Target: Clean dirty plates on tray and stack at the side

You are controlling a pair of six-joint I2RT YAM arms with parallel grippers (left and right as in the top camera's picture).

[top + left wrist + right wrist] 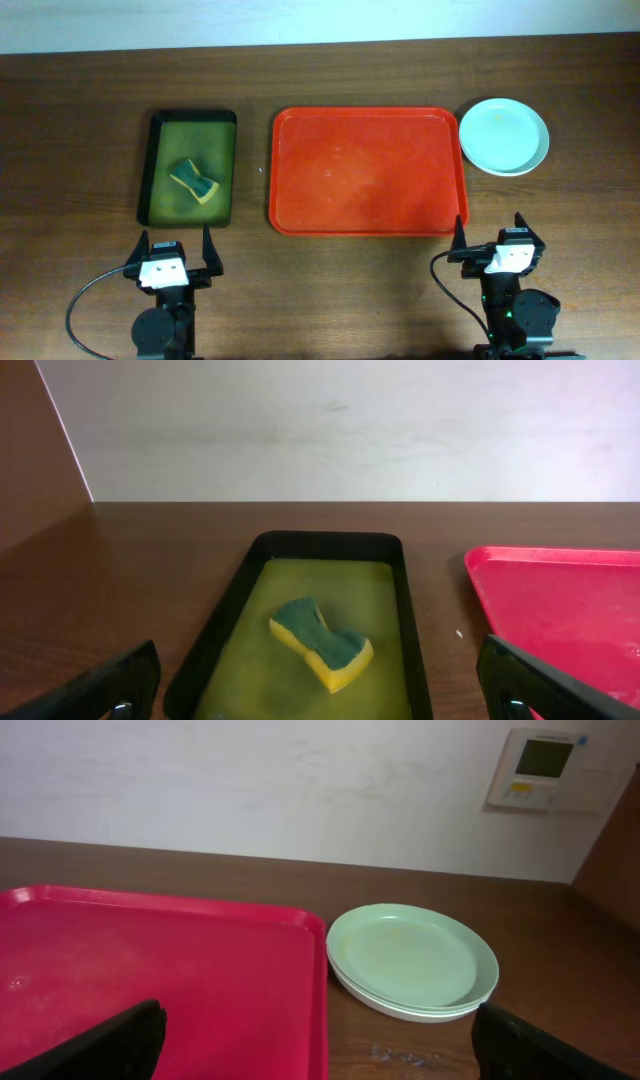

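The red tray (368,170) lies in the middle of the table with nothing on it; it also shows in the right wrist view (150,970) and the left wrist view (560,610). The plates (504,136) stand stacked on the table right of the tray, pale green on top; the stack shows in the right wrist view (412,960). My left gripper (176,258) is open and empty near the front edge. My right gripper (497,243) is open and empty, in front of the tray's right corner.
A dark olive-green tray (187,166) left of the red tray holds a yellow and green sponge (194,181), also in the left wrist view (321,642). A wall runs along the table's far edge.
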